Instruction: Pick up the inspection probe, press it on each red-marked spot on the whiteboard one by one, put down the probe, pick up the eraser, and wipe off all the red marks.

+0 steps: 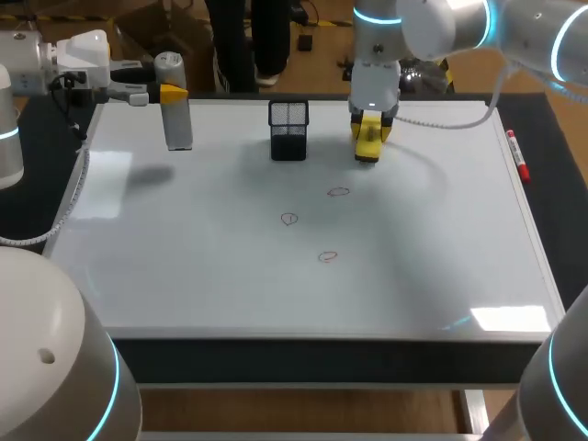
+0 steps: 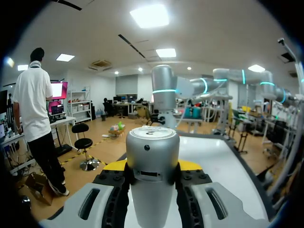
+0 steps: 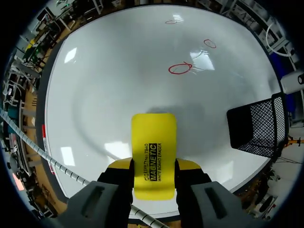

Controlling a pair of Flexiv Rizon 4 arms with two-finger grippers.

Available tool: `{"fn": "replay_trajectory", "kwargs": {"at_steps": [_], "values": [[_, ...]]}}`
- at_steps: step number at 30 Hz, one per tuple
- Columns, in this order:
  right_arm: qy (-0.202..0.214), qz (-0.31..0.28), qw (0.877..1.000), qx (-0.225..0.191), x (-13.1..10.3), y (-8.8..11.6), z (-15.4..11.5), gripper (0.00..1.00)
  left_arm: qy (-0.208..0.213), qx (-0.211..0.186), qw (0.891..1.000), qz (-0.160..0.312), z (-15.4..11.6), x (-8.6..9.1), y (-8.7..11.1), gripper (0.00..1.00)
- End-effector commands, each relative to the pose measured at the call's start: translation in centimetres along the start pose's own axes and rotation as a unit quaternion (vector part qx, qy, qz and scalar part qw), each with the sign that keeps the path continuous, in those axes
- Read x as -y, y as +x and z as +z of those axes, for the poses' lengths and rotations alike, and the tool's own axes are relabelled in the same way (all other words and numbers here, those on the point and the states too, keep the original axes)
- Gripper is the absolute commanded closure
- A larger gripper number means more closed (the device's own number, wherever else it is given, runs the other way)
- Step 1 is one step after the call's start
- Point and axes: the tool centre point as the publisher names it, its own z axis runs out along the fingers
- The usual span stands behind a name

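Currently left pincer (image 1: 172,93) grips the probe (image 1: 176,115), right pincer (image 1: 370,124) clamps the eraser (image 1: 367,144), black mesh basket (image 1: 288,130) standing between them.

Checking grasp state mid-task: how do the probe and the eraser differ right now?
The probe is an upright silver-grey cylinder; the eraser is a flat yellow block. The probe is in the left gripper at the far left corner of the whiteboard; the eraser is in the right gripper, beside the black mesh basket and nearer the red marks. Shared: each is clamped between yellow fingertips near the far edge.
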Motion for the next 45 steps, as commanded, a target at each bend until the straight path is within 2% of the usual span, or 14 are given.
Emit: {"fn": "replay_trajectory", "kwargs": {"at_steps": [1, 7, 12, 17, 24, 33, 45], "values": [[0.006, 0.035, 0.999, 0.012, -0.6, 2.5, -1.4, 1.00, 0.000, -0.001, 1.000, 0.000, -0.1, 0.1, 0.0, 1.00], [0.014, 0.121, 0.992, 0.031, -1.0, 7.0, -2.6, 1.00, 0.000, -0.001, 1.000, 0.000, -0.1, 0.1, 0.0, 1.00], [0.027, 0.173, 0.984, 0.032, -2.2, 10.6, -3.5, 1.00, 0.000, -0.001, 1.000, 0.000, -0.1, 0.1, 0.0, 1.00], [0.019, 0.234, 0.971, 0.036, -3.6, 14.4, -3.7, 1.00, 0.000, -0.001, 1.000, 0.000, -0.1, 0.1, 0.0, 1.00], [0.001, 0.295, 0.954, 0.043, -5.9, 17.7, -3.1, 1.00, 0.000, -0.001, 1.000, 0.000, -0.1, 0.1, 0.0, 1.00], [-0.003, 0.323, 0.946, 0.042, -7.9, 19.2, -2.1, 1.00, 0.000, -0.001, 1.000, 0.000, -0.1, 0.1, 0.0, 1.00], [0.000, 0.330, 0.943, 0.045, -8.2, 19.3, -2.0, 1.00, 0.000, -0.001, 1.000, 0.000, -0.1, 0.1, 0.0, 1.00]]}}
